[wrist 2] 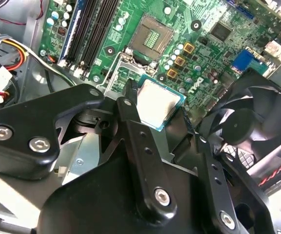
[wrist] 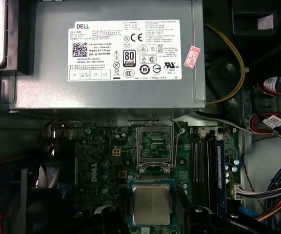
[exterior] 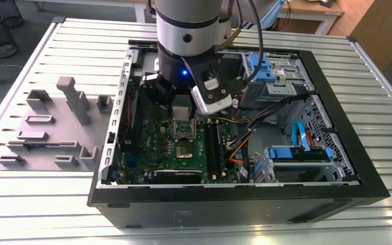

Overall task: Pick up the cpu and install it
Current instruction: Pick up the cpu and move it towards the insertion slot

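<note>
The black two-finger gripper (wrist 2: 157, 104) is closed narrow on the cpu (wrist: 151, 204), a small flat square chip with a silvery-grey metal top and a thin green edge. One black finger (wrist 2: 130, 112) presses on one side of the chip and the other finger presses on the side across from it. So the chip is held by its edges only, and I think this keeps its under side free to go down first. The chip lies flat with its shiny top up, which is how it must sit in its place. It hangs in the air over the green circuit board (wrist: 99, 161), just beside the dark square metal socket frame (wrist: 154, 145), and is not in it. The socket looks open, with its middle bare, though I cannot be sure how its lid stands. Next to the socket stand long dark memory sticks (wrist: 208, 165), and on its other side is a round black fan (wrist 2: 250, 122). Farther off is the big grey metal power-supply box (wrist: 116, 58). All this sits inside the open black computer case (exterior: 250, 204). The case lies on its side on the ribbed silver table (exterior: 32, 204), so the arm can reach in from above. Farthest off, on the exterior view's left, are lilac-grey plastic holder blocks (exterior: 53, 132), well apart from the chip.
</note>
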`<state>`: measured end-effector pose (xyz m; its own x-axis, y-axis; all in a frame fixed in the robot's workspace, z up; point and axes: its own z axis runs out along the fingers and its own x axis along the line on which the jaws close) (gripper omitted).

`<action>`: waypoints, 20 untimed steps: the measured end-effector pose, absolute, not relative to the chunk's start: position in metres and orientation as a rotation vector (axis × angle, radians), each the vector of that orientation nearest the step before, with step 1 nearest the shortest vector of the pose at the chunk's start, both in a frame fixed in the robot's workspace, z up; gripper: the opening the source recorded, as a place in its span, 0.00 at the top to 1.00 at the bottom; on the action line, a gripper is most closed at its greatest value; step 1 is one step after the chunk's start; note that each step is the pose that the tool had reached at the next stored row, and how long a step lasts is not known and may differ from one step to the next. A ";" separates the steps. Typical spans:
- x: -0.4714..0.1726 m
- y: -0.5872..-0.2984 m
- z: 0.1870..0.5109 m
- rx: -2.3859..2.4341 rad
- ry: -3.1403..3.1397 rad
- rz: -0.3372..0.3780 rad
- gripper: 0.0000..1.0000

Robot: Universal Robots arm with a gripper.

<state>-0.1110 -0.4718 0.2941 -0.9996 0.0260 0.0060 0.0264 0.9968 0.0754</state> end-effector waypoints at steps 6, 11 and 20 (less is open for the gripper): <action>-0.111 -0.472 0.288 -0.036 -3.139 -0.119 0.53; -0.111 -0.473 0.285 -0.035 -3.139 -0.119 0.53; -0.111 -0.472 0.281 -0.035 -3.140 -0.119 0.53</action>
